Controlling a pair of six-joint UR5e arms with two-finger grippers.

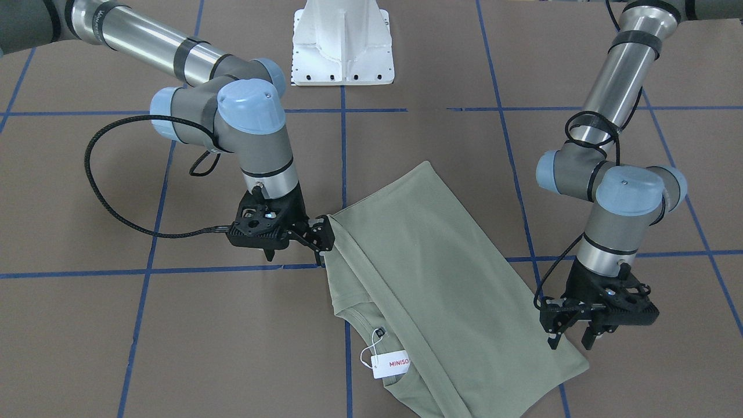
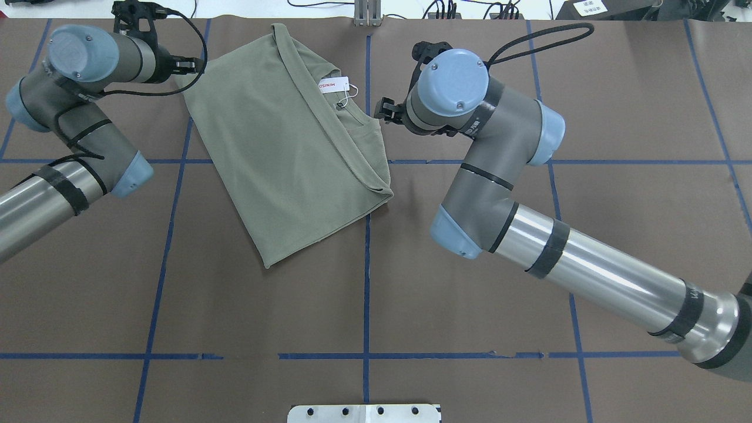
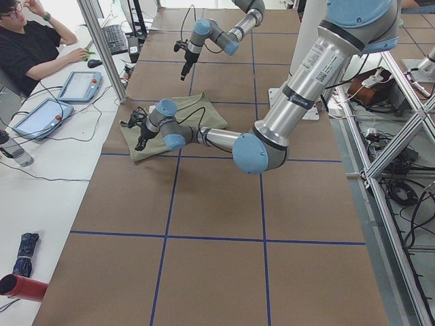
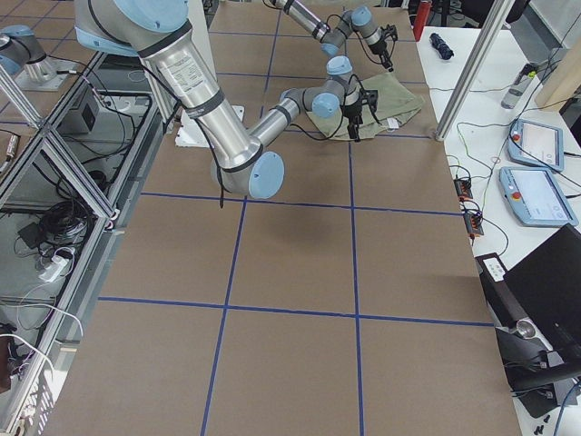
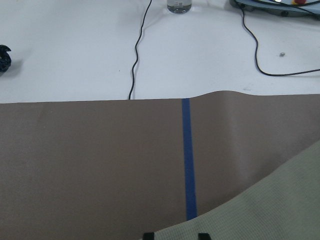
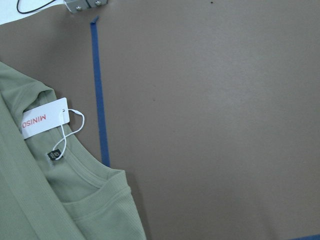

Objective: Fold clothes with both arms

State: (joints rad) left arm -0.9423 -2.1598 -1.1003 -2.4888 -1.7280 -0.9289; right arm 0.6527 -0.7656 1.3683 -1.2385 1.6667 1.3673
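The table [image 2: 235, 323] wears a matt brown sheet crossed by blue tape lines [image 2: 366, 294], and the lower half of the overhead view is open surface. The right arm [image 2: 611, 279] and left arm [image 2: 88, 138], smooth silver tubes with light-blue caps, are cut off at the frame edges. The shirt [image 2: 282, 147], a sage-green fine-ribbed knit, lies folded into a slanted oblong at upper centre-left, its sleeves hidden. The left gripper [image 1: 570, 342] stands at one corner of the shirt, fingers spread. The right gripper [image 1: 318, 235] hovers near the opposite edge, and it is not pinching fabric. A white hang tag [image 1: 390, 363] lies at the collar.
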